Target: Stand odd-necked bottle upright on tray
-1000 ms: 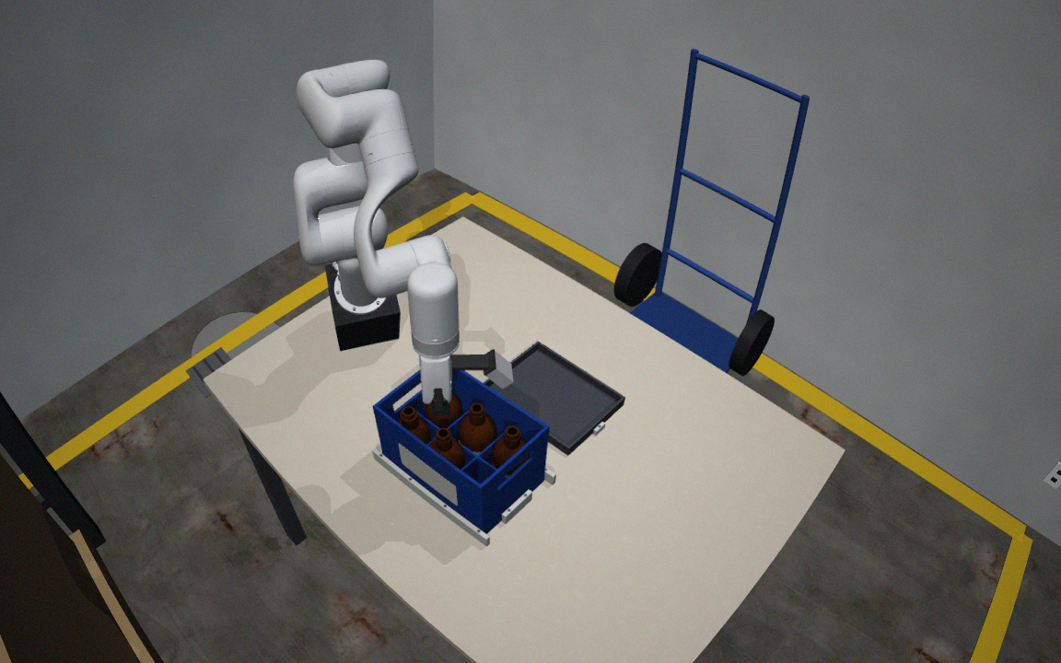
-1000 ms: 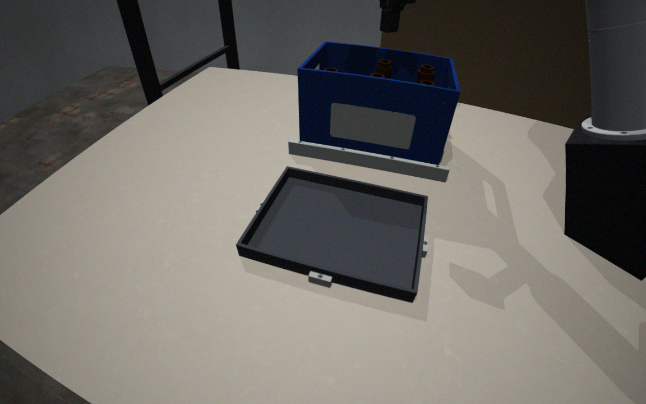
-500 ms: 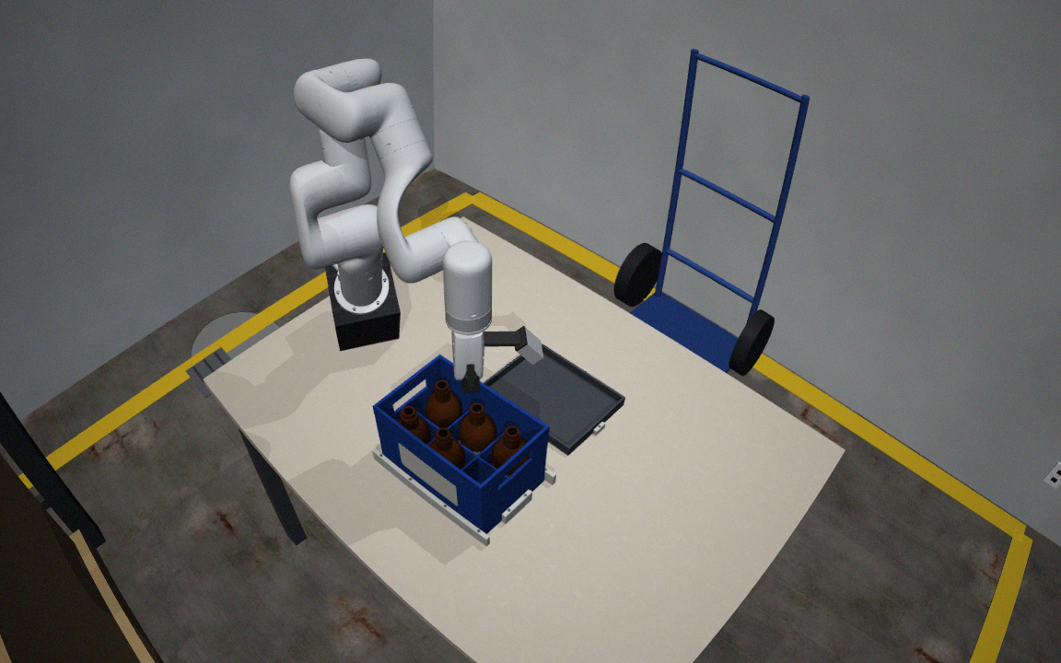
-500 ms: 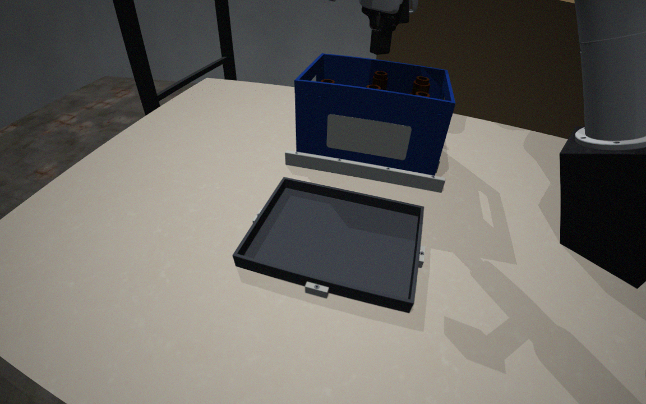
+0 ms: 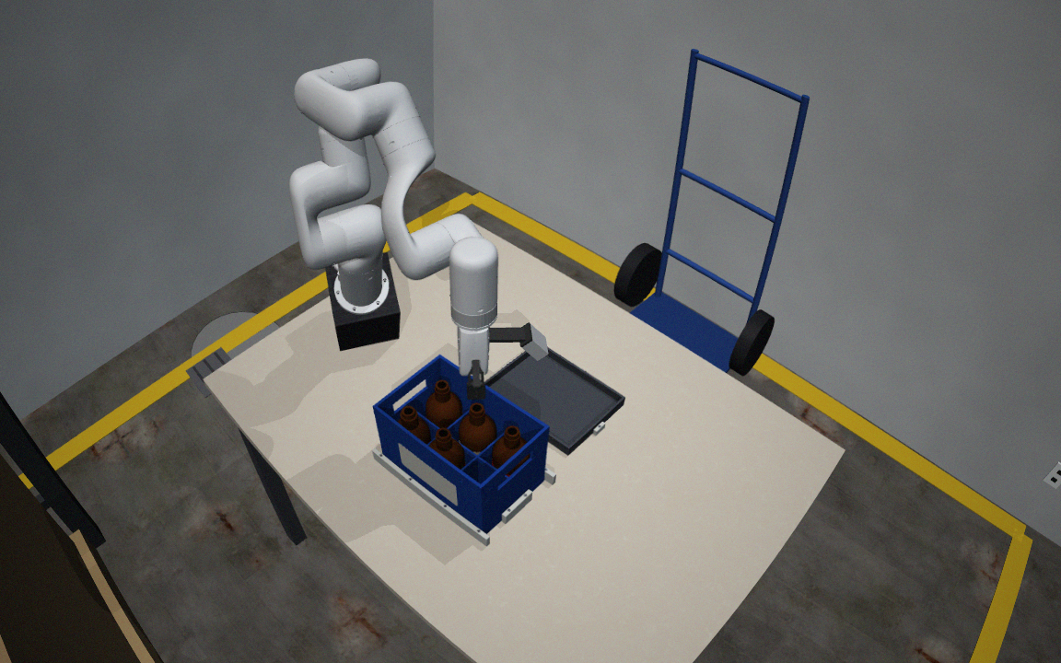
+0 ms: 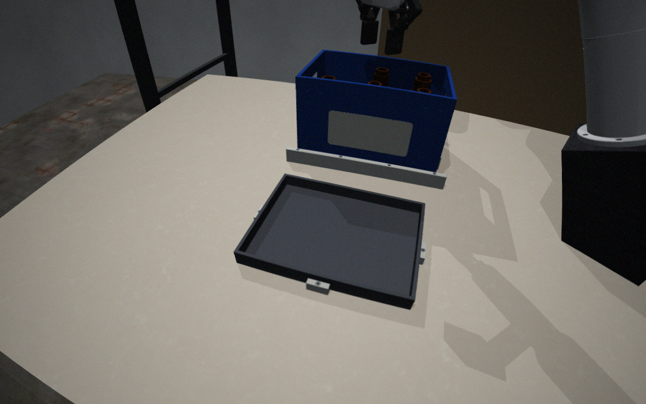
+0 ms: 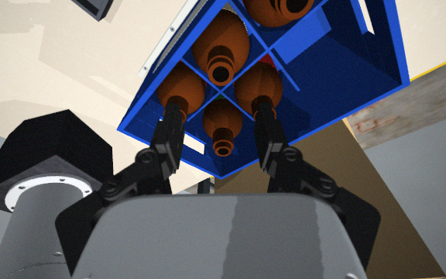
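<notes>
A blue crate (image 5: 518, 486) (image 6: 315, 110) (image 7: 324, 77) stands on the table beside a dark, empty tray (image 5: 563, 403) (image 6: 335, 235). Several brown bottles stand upright in the crate's cells; one (image 5: 476, 425) (image 7: 221, 50) is in the middle, one (image 5: 442, 402) at the back. One front cell (image 5: 481, 470) is empty. My gripper (image 5: 476, 380) (image 6: 380, 42) (image 7: 219, 117) is open and empty, pointing down a little above the bottle mouths. In the wrist view a bottle (image 7: 223, 124) shows between the fingers, with two more bottles (image 7: 181, 87) (image 7: 259, 85) behind the fingertips.
A grey rail (image 6: 365, 168) lines the foot of the crate. The arm's black base block (image 5: 365, 317) (image 6: 616, 201) stands at the table's edge. A blue hand truck (image 5: 716, 247) leans on the wall beyond the table. Yellow floor tape runs around the table.
</notes>
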You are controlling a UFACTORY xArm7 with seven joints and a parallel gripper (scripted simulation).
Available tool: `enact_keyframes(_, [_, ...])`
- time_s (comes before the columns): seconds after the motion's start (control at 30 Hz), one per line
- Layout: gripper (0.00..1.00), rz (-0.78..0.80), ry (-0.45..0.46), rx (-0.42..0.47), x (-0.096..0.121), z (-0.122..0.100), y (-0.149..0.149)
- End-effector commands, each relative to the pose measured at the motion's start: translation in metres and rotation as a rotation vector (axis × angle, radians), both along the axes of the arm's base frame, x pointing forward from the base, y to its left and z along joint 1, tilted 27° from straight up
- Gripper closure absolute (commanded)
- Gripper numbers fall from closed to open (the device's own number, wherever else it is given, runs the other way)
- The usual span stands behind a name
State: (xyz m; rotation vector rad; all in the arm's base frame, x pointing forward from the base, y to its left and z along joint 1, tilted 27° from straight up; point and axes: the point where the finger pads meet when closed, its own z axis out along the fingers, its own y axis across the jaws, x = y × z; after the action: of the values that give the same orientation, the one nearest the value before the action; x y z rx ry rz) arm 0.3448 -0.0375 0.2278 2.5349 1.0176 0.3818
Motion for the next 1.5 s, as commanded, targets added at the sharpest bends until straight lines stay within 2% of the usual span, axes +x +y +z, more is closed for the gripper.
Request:
enact_keyframes(0.0, [0.35,0.001,-0.003,-0.001,0.0008,0.0015,0.0005])
enact_keyframes(0.97, [0.35,0.001,-0.003,-0.001,0.0010,0.0011,0.0004])
enact_keyframes(1.47, [0.35,0.001,-0.003,-0.001,0.0043,-0.0060,-0.0017])
